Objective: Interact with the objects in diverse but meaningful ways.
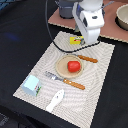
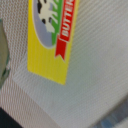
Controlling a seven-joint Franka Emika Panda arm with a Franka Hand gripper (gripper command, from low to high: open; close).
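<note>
Packet [image 2: 50, 40]: glossy, smooth, printed
Mat [image 2: 95, 75]: matt woven mesh
Tomato [image 1: 73, 66]: shiny plastic
Plate [image 1: 62, 70]: matt tan

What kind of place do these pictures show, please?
Probably a robot test table laid as a toy dining setting: a woven placemat on black cloth, a red tomato on a tan plate, and a butter packet.

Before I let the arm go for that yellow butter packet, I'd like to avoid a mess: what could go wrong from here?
1. The yellow packet lies flat on the woven placemat, so the fingers may slide over it or snag the mat.
2. The gripper is open above and beside the packet, so alignment still matters.
3. The tomato sits loose on the plate nearby; a bumped mat might roll it off.
</note>
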